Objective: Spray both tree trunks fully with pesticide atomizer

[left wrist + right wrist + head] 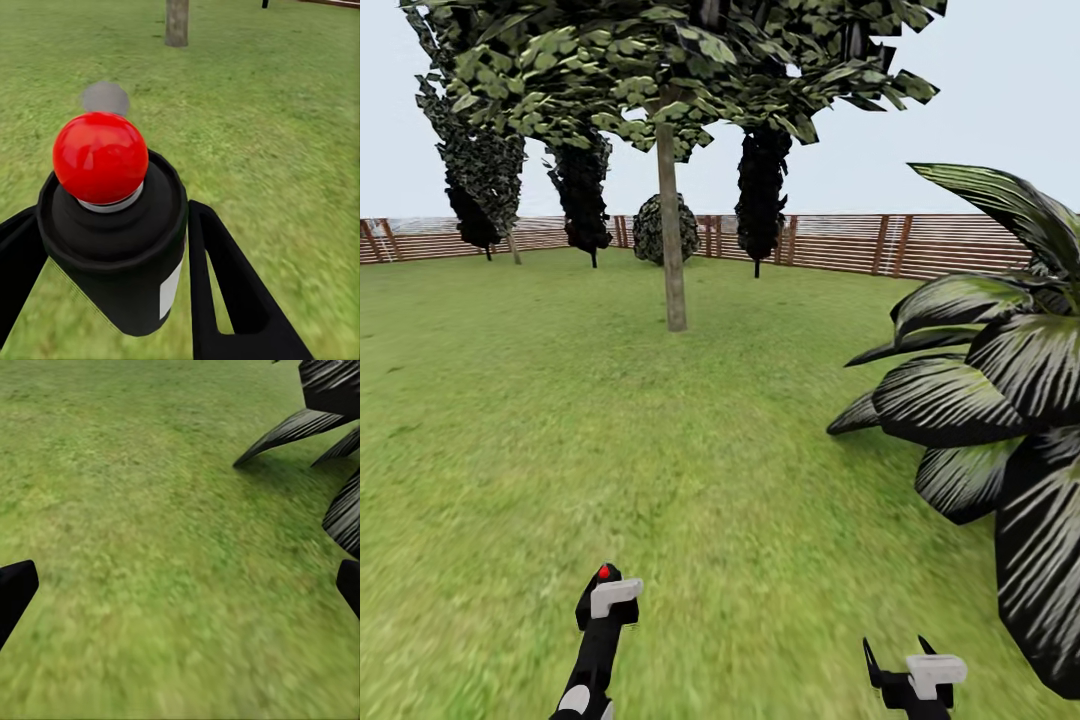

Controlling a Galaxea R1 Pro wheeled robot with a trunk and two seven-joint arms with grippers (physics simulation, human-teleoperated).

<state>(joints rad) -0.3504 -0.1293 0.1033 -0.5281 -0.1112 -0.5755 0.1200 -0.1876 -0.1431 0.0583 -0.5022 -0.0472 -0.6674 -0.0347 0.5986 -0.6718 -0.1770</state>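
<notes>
Left gripper [112,255]: I have both black fingers closed against the pesticide atomizer [112,247], a black can with a red ball top, held upright just ahead of me, low in the head view.
Right gripper [905,665]: I see its fingers spread wide apart with nothing between them, only grass under it.
Lawn [660,450]: green grass runs from my arms out to the fence.
Palm-like plant [990,400]: close on my right, its broad striped leaves hang over the grass.
Tree [670,60]: straight ahead, well apart from the can; its tree trunk [672,240] rises bare and grey-brown.
Fence [840,242]: brown slats at the far edge, with dark conifers [762,190] in front.
</notes>
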